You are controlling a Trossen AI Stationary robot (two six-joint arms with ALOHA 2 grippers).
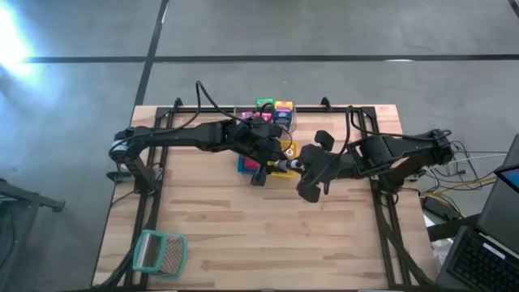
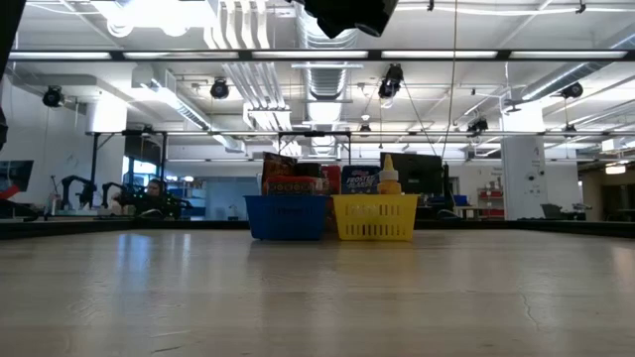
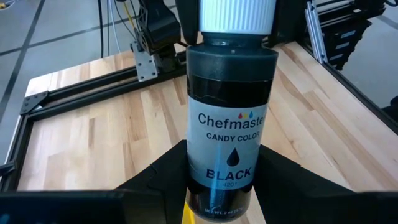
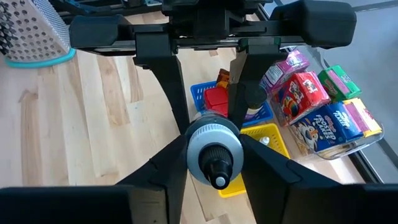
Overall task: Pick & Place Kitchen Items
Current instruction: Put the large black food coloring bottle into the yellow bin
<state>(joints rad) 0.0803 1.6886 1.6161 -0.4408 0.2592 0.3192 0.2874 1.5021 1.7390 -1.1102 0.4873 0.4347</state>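
A black bottle (image 3: 229, 118) labelled "Chefmaster Candy Color Black", with a white ribbed cap (image 4: 214, 151), hangs tilted in the air between both arms near the table's middle (image 1: 280, 168). My left gripper (image 3: 227, 186) is shut on its body end and my right gripper (image 4: 214, 171) on its cap end. Below it stand a blue tray (image 1: 246, 165) and a yellow tray (image 1: 289, 152) holding small groceries. Colourful packets (image 1: 272, 112) fill a clear tub behind them. My left gripper pinches the bottle's lower body (image 3: 227, 177), near its base, between its two fingers (image 3: 155, 183), coming slanted downward from the table's left. The bottle is lifted clear and points crosswise to the fingers. My right gripper pinches the white cap (image 4: 211, 140) between its two fingers (image 4: 264, 168), coming slanted downward from the table's right, with the nozzle (image 4: 217, 180) pointing back at the wrist.
A teal-rimmed box grater (image 1: 160, 251) lies at the near left corner. The blue tray (image 2: 288, 216) and yellow tray (image 2: 375, 216) sit far across the table in the low view. Black frame rails (image 1: 154, 203) run along both sides. Bare wood (image 1: 268, 235) spans the near half.
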